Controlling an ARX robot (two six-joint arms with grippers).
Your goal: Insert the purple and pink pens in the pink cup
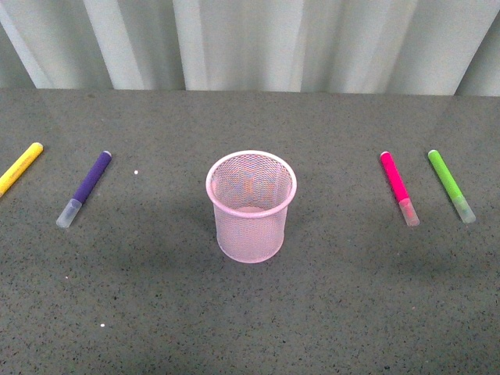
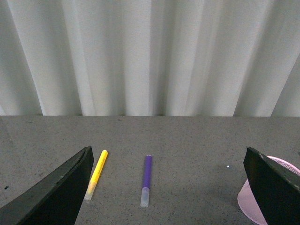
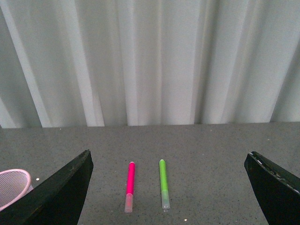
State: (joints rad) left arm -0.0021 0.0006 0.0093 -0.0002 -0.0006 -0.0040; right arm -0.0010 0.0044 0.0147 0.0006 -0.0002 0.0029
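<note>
The pink cup (image 1: 251, 205) stands upright and empty at the table's middle. The purple pen (image 1: 84, 188) lies flat to its left, cap toward me; it also shows in the left wrist view (image 2: 146, 179). The pink pen (image 1: 398, 187) lies flat to the cup's right, cap toward me, and shows in the right wrist view (image 3: 130, 185). Neither gripper is in the front view. My left gripper (image 2: 168, 187) is open above the table, short of the purple pen. My right gripper (image 3: 168, 187) is open, short of the pink pen. The cup's edge shows in both wrist views (image 2: 243, 201) (image 3: 13, 185).
A yellow marker (image 1: 20, 168) lies at the far left, beside the purple pen (image 2: 96, 173). A lime-green marker (image 1: 451, 185) lies right of the pink pen (image 3: 163, 189). A grey speckled table (image 1: 250, 312) ends at a white curtain (image 1: 250, 43) behind.
</note>
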